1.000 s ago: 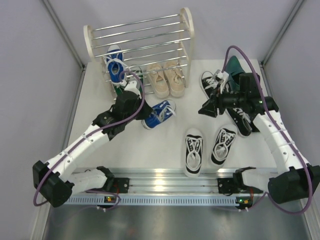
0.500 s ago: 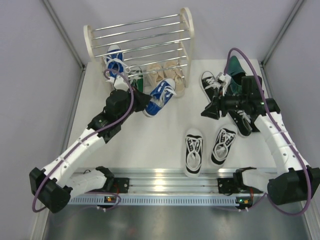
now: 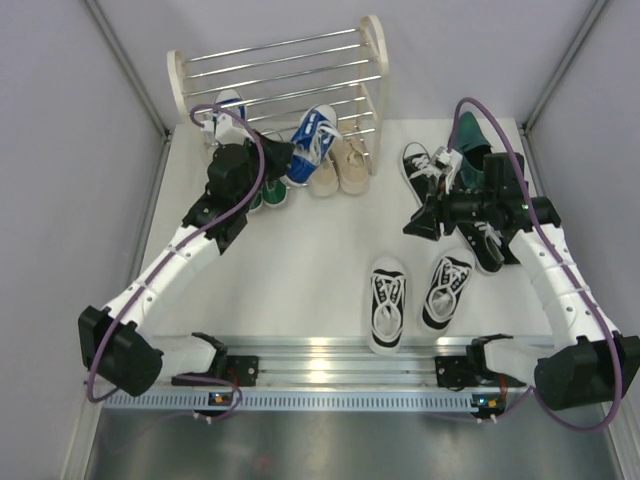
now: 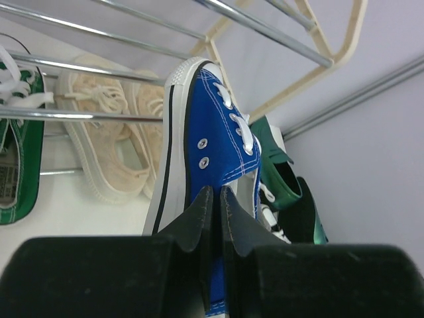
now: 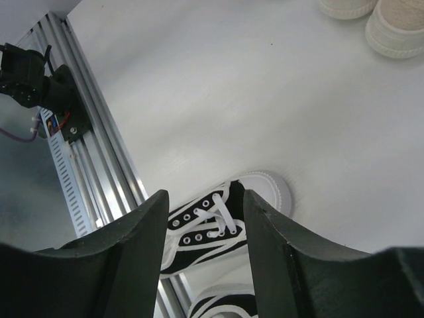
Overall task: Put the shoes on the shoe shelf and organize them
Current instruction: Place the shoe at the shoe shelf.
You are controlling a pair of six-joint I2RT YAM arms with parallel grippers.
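My left gripper (image 3: pixel 287 158) is shut on the side wall of a blue sneaker (image 3: pixel 312 140) and holds it off the table, toe toward the shoe shelf (image 3: pixel 372 60). In the left wrist view the fingers (image 4: pixel 199 212) pinch the blue sneaker's (image 4: pixel 212 132) side wall under the chrome rods (image 4: pixel 265 33). Beige sneakers (image 3: pixel 340 165) and a green sneaker (image 3: pixel 258 195) sit at the rack's bottom. My right gripper (image 3: pixel 418 222) is open and empty, hovering above the table. The right wrist view shows it (image 5: pixel 204 202) above a black-and-white sneaker (image 5: pixel 212 228).
A black-and-white pair (image 3: pixel 388 303) lies near the front rail (image 3: pixel 330 360). More black-and-white sneakers (image 3: pixel 418 165) and dark green dress shoes (image 3: pixel 468 130) lie at the right, partly under my right arm. Grey walls close both sides.
My left gripper has carried the blue sneaker from the table's middle up and back to the shelf front. My right gripper has barely moved.
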